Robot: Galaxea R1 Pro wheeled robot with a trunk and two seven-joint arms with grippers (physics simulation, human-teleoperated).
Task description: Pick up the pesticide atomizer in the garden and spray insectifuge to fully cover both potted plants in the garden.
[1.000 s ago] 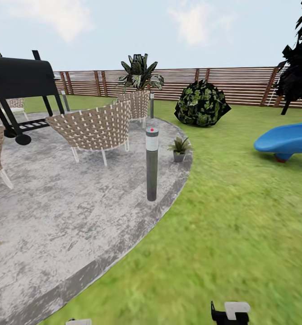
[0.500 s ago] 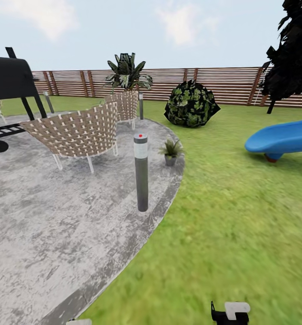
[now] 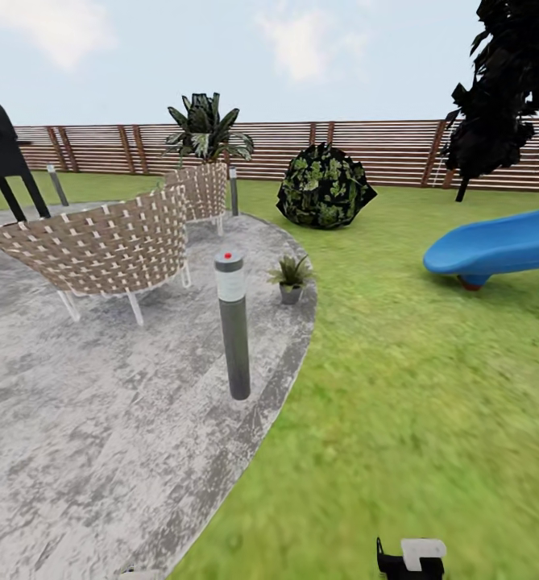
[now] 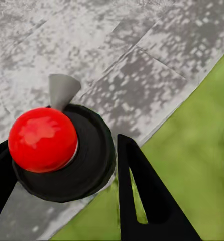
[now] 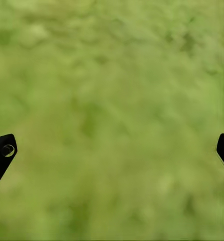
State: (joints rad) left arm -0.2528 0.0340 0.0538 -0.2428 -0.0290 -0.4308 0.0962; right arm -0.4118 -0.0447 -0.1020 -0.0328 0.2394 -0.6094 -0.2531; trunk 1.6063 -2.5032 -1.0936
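**greenthumb_bot:** Anyone make out where things are? What are the jaws doing?

**patio_pete:** The right gripper (image 5: 112,150) has its jaws spread wide. Its two black fingertips (image 5: 1,153) sit at opposite edges of the wrist view, with just blurry lawn (image 5: 112,75) between them. In the head view that same gripper (image 3: 410,558) pokes in low, over the grass.

**greenthumb_bot:** And the left?

**patio_pete:** For the left gripper (image 4: 62,143) I honestly can't tell. A red ball (image 4: 41,139) on a round black disc (image 4: 92,165) sits between the jaws, with a black finger either side. I can't make out whether they're actually pinching it or only flanking it. Below the jaws the paved patio (image 4: 142,60) meets the grass.

**greenthumb_bot:** Plants?

**patio_pete:** There's a small potted plant (image 3: 291,278) in a grey pot near the patio's curved edge, well ahead of the right jaws and off to their left. It's nowhere near either set. A grey post (image 3: 234,322) with a red dot on top stands between it and the jaws, a bit further left. Beyond the post are two woven chairs (image 3: 100,246), then a bigger leafy plant (image 3: 207,129), a round dark bush (image 3: 324,187) and the slatted fence (image 3: 382,149). A blue slide (image 3: 495,246) is far ahead, to the right of the right jaws.
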